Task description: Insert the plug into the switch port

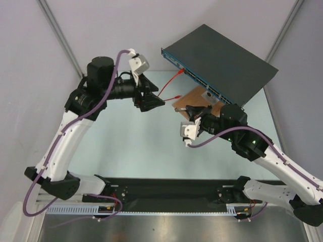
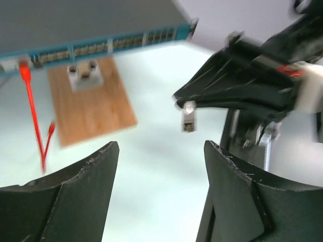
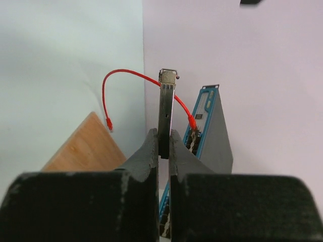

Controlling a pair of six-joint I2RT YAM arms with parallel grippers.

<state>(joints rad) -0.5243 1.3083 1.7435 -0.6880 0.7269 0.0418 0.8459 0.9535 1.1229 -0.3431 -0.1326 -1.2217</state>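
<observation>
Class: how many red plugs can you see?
2. One plug sits in the switch; the free plug lies beside the wooden board. None looks hidden.

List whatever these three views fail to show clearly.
Top view: the plug is too small to show its clip.
Top view: what the right gripper holds shows only as a small silver piece.
Left wrist view: blur smears the switch ports; free ones cannot be counted.
Right wrist view: the held metal module covers part of the red cable; the switch is edge-on, its ports mostly hidden.
</observation>
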